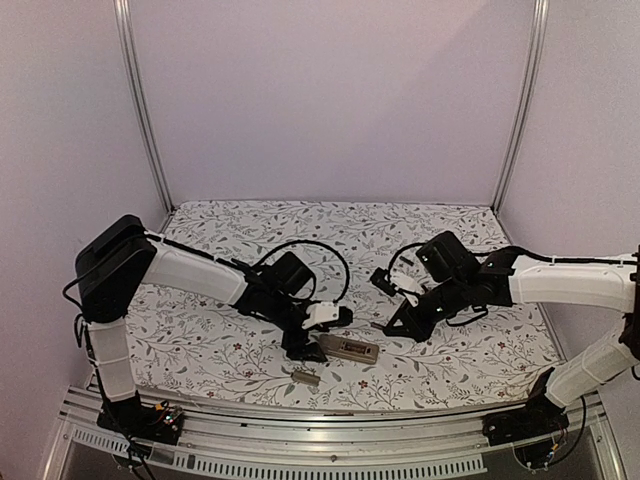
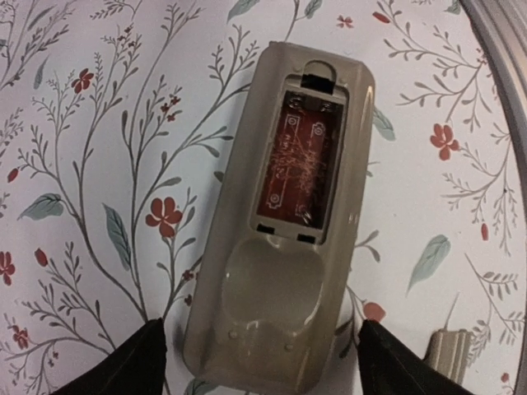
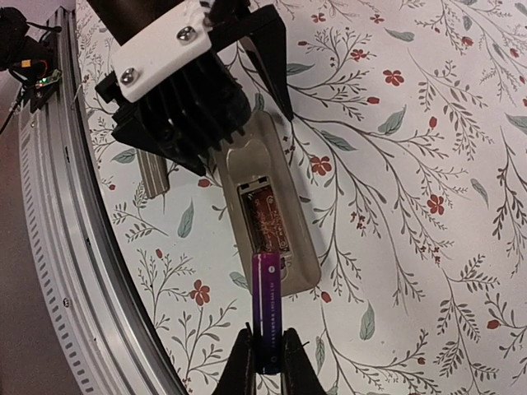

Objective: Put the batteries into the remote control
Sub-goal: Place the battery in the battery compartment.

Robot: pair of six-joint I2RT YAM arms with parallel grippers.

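Left gripper [image 2: 262, 362] straddles the remote control [image 2: 280, 271]; right gripper [image 3: 265, 358] pinches a battery [image 3: 266, 300].
Left fingers [image 2: 132, 362] sit in the bottom corners of the left wrist view, spread wide either side of the remote control's lower end, not clamping. It lies back-up at centre frame, battery recess [image 2: 300, 160] bare. Cover piece [image 2: 449, 355] lower right. Right jaws are clenched on the battery's near end, bottom centre of the right wrist view. Battery: light, rigid, slick, likely to roll, so seat it end-first. Remote control: light hard plastic; brace its long edges. Second battery not visible.
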